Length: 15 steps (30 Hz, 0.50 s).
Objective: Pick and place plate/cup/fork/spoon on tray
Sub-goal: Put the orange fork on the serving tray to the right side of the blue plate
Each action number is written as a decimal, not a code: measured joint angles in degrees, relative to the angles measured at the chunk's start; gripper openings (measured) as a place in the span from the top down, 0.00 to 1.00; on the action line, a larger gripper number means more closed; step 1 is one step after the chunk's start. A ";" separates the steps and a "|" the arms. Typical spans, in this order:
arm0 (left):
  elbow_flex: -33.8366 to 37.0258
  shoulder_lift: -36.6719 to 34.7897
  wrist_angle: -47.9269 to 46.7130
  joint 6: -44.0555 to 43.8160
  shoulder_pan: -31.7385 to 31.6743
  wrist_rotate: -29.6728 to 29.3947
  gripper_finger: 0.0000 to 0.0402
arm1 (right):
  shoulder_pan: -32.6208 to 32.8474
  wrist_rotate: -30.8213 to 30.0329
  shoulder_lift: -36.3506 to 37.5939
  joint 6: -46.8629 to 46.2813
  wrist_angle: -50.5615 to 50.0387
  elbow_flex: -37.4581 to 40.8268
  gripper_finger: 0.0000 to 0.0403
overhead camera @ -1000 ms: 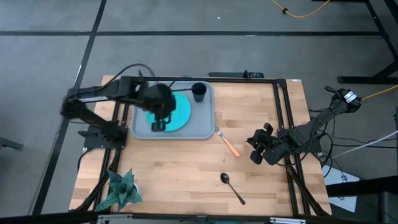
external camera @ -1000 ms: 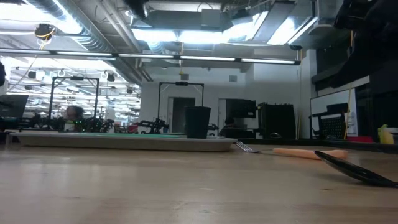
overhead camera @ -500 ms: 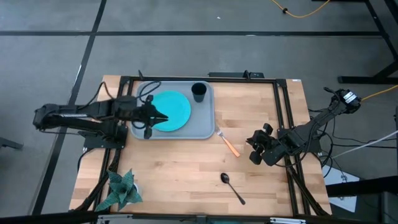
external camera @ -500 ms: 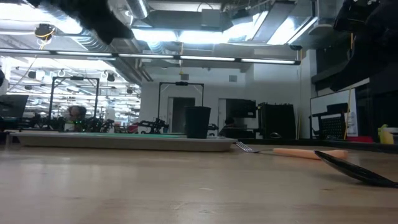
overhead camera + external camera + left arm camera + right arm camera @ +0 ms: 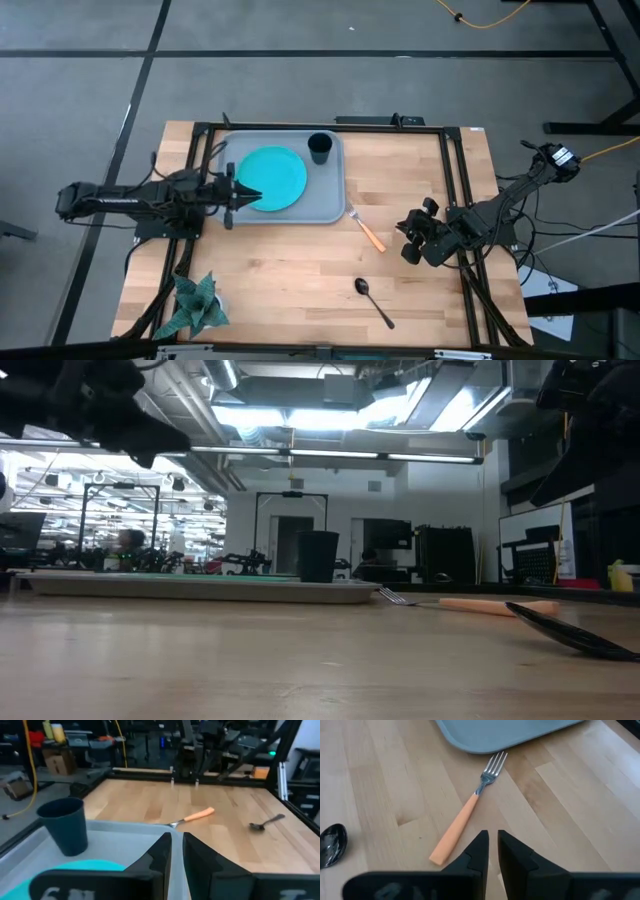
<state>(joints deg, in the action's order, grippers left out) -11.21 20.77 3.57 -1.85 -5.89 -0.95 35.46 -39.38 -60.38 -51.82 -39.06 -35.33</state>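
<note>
The tray point(image 5: 330, 205), grey-blue with a raised rim, holds the turquoise plate point(image 5: 275, 178) and dark cup point(image 5: 319, 148); both the left gripper point(image 5: 236, 195) and right gripper point(image 5: 405, 240) are nearly closed and empty.

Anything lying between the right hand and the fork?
No. In the high view only bare wood separates the right hand from the fork; the spoon lies farther off.

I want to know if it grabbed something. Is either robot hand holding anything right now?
No. The left tool and the right tool are both shut and hold nothing.
</note>
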 joint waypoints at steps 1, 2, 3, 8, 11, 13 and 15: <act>0.76 -1.31 -0.19 0.02 0.00 -0.38 0.90 | 0.00 0.00 0.00 -0.07 -0.01 0.00 0.89; 1.51 -2.64 -0.40 0.01 0.00 -0.64 0.90 | 0.00 0.00 0.00 -0.21 -0.01 0.00 0.89; 2.26 -3.88 -0.50 -0.07 0.01 -0.91 0.90 | 0.02 0.00 0.00 -0.22 -0.01 0.00 0.89; 5.30 -9.13 -0.44 -1.03 0.00 -1.07 0.90 | 0.01 0.00 0.00 -0.30 0.01 0.00 0.89; 6.60 -11.22 -0.20 -1.07 0.00 -1.29 0.90 | 0.02 0.00 0.00 -0.24 0.01 0.00 0.89; 7.26 -12.32 -0.15 -1.07 0.00 -1.38 0.90 | 0.00 0.00 0.00 -0.06 0.01 0.00 0.89; 8.21 -13.11 0.12 -1.10 0.00 -1.40 0.90 | 0.01 -0.01 0.00 1.29 0.00 0.00 0.89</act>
<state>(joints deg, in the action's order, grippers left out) -2.99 7.66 3.69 -2.94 -5.89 -2.35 35.48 -39.39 -60.38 -50.53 -39.06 -35.33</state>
